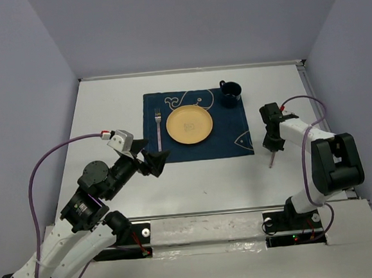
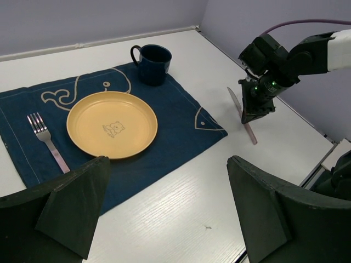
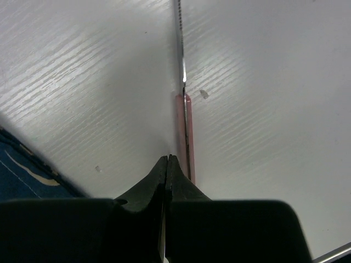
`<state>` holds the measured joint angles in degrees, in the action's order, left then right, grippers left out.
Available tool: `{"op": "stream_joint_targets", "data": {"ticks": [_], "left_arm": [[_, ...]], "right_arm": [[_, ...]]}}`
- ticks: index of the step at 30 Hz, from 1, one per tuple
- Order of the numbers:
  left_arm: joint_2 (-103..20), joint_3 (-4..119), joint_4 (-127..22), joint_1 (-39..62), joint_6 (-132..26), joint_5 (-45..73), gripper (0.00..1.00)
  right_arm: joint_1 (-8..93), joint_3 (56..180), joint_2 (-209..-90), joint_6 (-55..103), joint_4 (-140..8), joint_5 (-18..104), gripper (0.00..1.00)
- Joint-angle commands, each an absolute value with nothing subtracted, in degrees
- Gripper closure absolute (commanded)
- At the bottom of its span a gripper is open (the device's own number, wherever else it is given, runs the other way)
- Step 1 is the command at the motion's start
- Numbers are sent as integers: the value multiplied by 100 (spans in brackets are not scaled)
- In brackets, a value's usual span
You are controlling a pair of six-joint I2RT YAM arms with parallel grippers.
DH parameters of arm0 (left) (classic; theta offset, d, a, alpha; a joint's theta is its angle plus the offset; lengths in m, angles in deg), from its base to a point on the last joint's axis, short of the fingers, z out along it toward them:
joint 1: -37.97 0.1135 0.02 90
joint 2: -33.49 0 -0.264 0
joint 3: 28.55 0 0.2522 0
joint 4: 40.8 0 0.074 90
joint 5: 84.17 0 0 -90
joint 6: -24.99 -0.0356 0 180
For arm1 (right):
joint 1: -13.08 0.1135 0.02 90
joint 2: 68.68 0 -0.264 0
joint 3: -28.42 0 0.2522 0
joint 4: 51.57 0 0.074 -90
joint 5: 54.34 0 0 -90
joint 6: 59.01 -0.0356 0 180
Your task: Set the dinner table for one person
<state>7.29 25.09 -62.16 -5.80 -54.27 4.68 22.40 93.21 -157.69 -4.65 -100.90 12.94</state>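
On the white dinner table [image 1: 196, 183] the right gripper [image 3: 167, 159], jaws together beside the pink-handled knife [image 3: 185, 126], should open and straddle its handle squarely; the left gripper [image 2: 168, 164] gapes idle.

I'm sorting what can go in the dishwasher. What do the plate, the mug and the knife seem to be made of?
Plate: matte yellow with a dull, even sheen and a small printed figure in the middle. Probably plastic or melamine.
Mug: dark navy with a soft gloss. It could be glazed ceramic or plastic; the look leaves it open.
Knife: bright, reflective serrated blade, so metal. The pink handle is probably plastic.
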Motion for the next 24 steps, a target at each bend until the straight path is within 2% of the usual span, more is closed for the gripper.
{"op": "stream_joint_targets", "data": {"ticks": [1, 17, 20, 24], "left_arm": [[651, 2529, -6001, -571, -5508, 556, 1], [607, 2529, -5983, -571, -5499, 556, 1], [607, 2529, -5983, -571, -5508, 556, 1], [607, 2529, -5983, -571, -5508, 556, 1]], "right_arm": [[2002, 9369, -15692, -584, -10110, 1123, 100], [1589, 9140, -15288, -399, -10110, 886, 99], [1589, 9175, -15314, -364, -10110, 841, 73], [1589, 9245, -15586, -285, -10093, 1017, 68]]}}
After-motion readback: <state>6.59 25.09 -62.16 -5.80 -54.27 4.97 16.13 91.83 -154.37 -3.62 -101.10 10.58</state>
